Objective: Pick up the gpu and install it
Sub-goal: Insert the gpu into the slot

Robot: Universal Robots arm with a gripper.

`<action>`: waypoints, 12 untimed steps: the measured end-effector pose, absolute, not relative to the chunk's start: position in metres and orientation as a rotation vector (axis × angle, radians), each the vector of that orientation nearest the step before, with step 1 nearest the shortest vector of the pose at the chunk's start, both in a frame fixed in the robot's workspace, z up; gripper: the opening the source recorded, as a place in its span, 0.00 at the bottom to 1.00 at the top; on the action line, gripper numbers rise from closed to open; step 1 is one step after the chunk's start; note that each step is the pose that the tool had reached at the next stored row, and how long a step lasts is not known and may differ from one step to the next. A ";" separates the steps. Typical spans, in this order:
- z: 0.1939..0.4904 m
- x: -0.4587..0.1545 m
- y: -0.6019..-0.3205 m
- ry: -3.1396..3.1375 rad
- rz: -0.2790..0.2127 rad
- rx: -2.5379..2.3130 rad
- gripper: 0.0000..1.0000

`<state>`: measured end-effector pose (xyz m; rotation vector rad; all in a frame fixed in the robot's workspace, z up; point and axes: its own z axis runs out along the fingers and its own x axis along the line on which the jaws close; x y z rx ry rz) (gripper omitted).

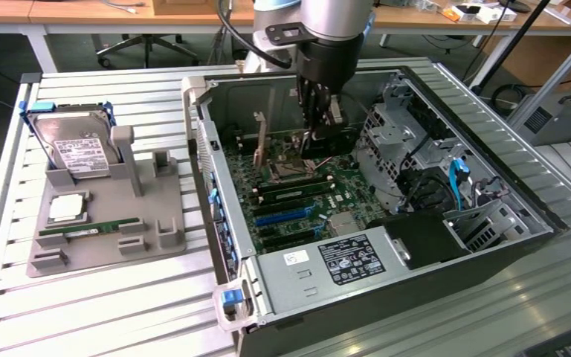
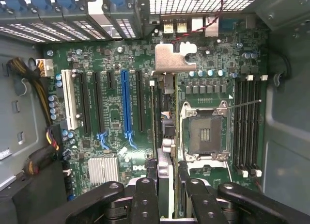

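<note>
Inside open computer case (image 1: 523, 216), gripper (image 2: 167, 185) fingers clamped on gpu (image 2: 165, 136), card edge-on above motherboard (image 2: 111, 112) slots.

A: What is lying on the slatted worktop (image 1: 97, 312)?

B: An open computer case (image 1: 523, 223) is lying on its side, its motherboard (image 2: 116, 117) showing, an empty CPU socket (image 2: 204, 134) and a blue slot (image 2: 126, 105) on it.

A: And at the exterior view's left?

B: A grey holder (image 1: 157, 223) is sitting there, carrying a hard drive (image 1: 72, 145), a CPU chip (image 1: 68, 208) and a RAM stick (image 1: 92, 229).
</note>
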<state>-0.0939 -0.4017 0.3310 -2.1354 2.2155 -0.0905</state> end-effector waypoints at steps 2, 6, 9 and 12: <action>0.330 -0.094 -0.405 2.208 -0.072 -2.127 0.27; 0.328 -0.096 -0.413 2.208 -0.071 -2.127 0.27; 0.326 -0.097 -0.419 2.208 -0.071 -2.127 0.27; 0.323 -0.098 -0.424 2.208 -0.071 -2.126 0.27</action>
